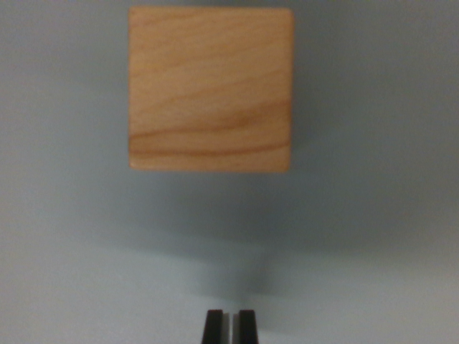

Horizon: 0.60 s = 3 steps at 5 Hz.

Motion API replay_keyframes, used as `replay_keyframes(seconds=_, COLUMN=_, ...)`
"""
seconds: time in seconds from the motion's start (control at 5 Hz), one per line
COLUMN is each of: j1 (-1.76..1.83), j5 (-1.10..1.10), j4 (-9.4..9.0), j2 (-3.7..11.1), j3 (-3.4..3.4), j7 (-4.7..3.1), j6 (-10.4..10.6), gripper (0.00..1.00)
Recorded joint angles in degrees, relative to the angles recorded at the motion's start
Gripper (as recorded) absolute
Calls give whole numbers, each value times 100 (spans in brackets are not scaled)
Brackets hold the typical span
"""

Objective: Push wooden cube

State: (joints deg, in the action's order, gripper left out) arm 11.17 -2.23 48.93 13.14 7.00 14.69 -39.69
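Nearest me, my gripper [230, 326] shows its two dark fingertips nearly together, holding nothing, with the wooden cube [211, 89] straight ahead and apart from them on the grey surface [373, 272], so I judge the approach underway; next I drive forward squarely into its near face.

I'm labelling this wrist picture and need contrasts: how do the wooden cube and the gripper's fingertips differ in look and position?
The wooden cube is pale tan with grain lines; the gripper fingertips are black. The cube fills the upper middle of the picture; the fingertips only peek in at the bottom edge. The two are apart, with bare grey surface between them. Both sit near the picture's centre line.
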Motion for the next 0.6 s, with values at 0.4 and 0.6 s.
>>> replay_keyframes(seconds=0.4, j1=12, j5=0, j4=-53, j2=17, j3=12, j7=16, j6=62, gripper=0)
replay_keyframes(seconds=0.6, j1=17, j5=0, j4=-74, j2=24, j3=16, j7=22, j6=87, gripper=0)
